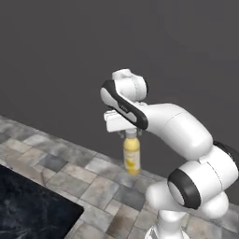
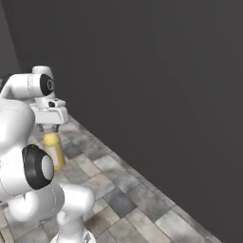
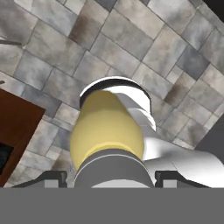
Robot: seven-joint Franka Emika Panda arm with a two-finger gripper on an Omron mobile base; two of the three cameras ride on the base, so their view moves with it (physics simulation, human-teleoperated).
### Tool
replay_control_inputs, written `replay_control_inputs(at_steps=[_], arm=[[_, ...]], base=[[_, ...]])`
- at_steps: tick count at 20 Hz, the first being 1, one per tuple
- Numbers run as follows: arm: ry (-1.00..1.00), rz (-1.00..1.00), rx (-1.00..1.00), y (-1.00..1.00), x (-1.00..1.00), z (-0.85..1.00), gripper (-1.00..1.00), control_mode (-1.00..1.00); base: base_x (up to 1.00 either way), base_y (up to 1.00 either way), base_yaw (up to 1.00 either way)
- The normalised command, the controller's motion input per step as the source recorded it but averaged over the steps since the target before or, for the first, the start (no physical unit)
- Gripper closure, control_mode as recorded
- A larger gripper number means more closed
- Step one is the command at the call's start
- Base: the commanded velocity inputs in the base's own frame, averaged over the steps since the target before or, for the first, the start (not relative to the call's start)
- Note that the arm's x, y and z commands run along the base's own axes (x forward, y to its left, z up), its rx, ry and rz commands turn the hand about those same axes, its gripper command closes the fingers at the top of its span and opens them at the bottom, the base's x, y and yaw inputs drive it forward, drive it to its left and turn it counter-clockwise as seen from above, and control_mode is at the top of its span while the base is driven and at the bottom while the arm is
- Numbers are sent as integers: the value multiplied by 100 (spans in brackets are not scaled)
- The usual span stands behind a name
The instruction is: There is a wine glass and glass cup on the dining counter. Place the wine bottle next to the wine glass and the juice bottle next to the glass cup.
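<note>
Juice bottle (image 1: pixel 132 155) upright, cap up, in hand (image 1: pixel 130 133)

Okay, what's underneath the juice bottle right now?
The juice bottle hangs by its cap from the gripper, above grey stone floor tiles. In the hand view the bottle covers the spot straight below it.

The small rounded bottle of pale yellow liquid (image 1: pixel 132 156) with a whitish-grey screw cap hangs upright in the air, gripped at its cap, well above the grey stone-tiled floor (image 1: pixel 70 172). Its body is plump and smooth, narrowing to a short neck. In the hand view the yellow bottle (image 3: pixel 107 129) points straight away from the camera, cap nearest. A corner of the black marbled stone table (image 1: pixel 28 205) lies low and to the bottle's left.
</note>
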Motion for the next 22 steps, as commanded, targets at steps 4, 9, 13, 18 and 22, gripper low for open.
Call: replay_control_inputs(at_steps=[4,9,13,18,22], arm=[[0,0,0,0,0,0,100,100],[0,0,0,0,0,0,100,100],[0,0,0,0,0,0,100,100],[0,0,0,0,0,0,100,100],[0,0,0,0,0,0,100,100]], base=[[66,-15,38],[57,-16,48],[53,-20,47],[60,-23,37],[64,-30,23]])
